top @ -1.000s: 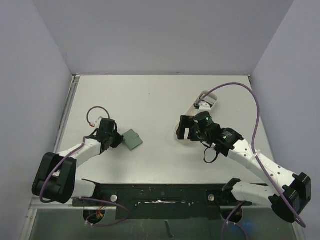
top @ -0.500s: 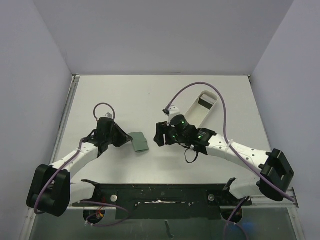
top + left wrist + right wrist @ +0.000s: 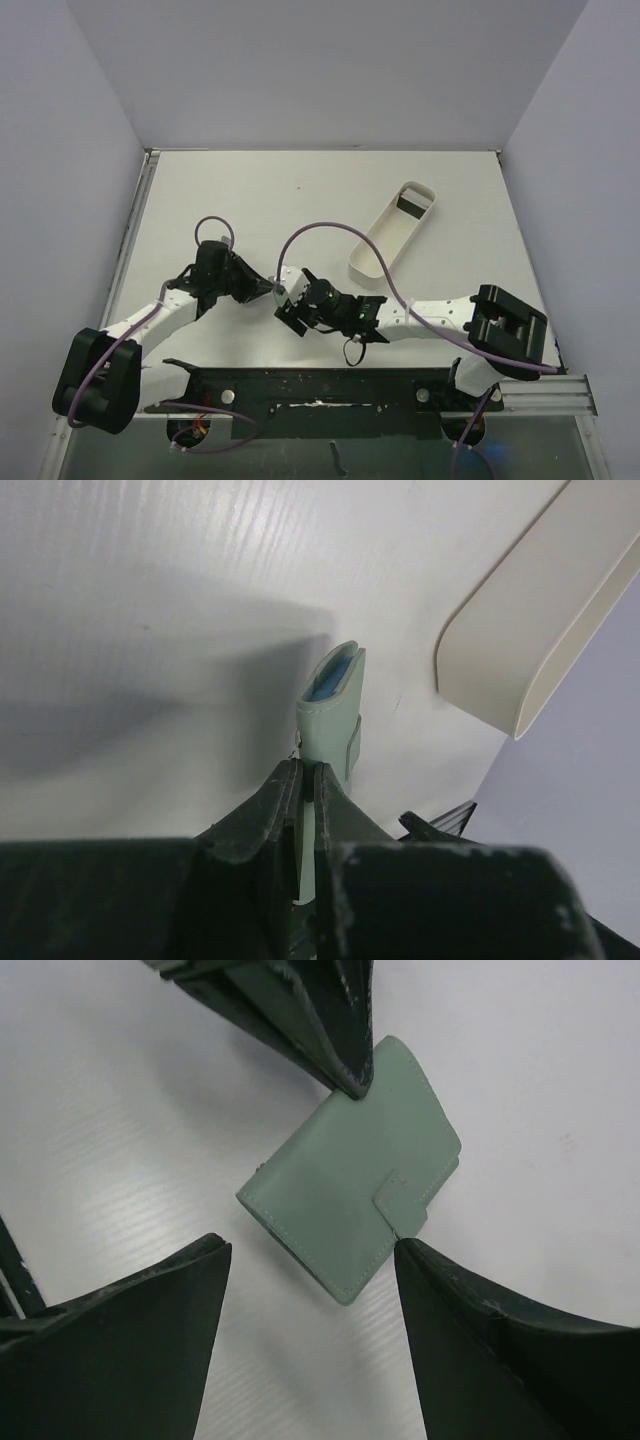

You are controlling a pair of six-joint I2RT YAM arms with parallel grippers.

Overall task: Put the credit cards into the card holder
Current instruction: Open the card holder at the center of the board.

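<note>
The card holder [image 3: 345,1165] is a closed grey-green wallet with a snap tab [image 3: 404,1203]. My left gripper [image 3: 307,775] is shut on one corner of it and holds it edge-on, with the bluish inside [image 3: 328,680] showing at the far end. My right gripper [image 3: 310,1246] hangs open just over the wallet, its right fingertip [image 3: 402,1248] touching the tab's corner. In the top view both grippers meet near the table's front centre: left gripper [image 3: 264,285], right gripper [image 3: 292,306], the wallet partly visible between them. A black credit card [image 3: 411,204] lies in the far end of the white tray.
The long white oblong tray [image 3: 385,243] lies diagonally at the back right, also seen as the white tray [image 3: 520,630] beyond the wallet in the left wrist view. The right arm's purple cable [image 3: 330,232] loops above the table between the tray and the grippers.
My right arm has swung from the tray leftward and nearer, ending over the card holder. My left gripper has carried the card holder right and up, staying shut on it.
</note>
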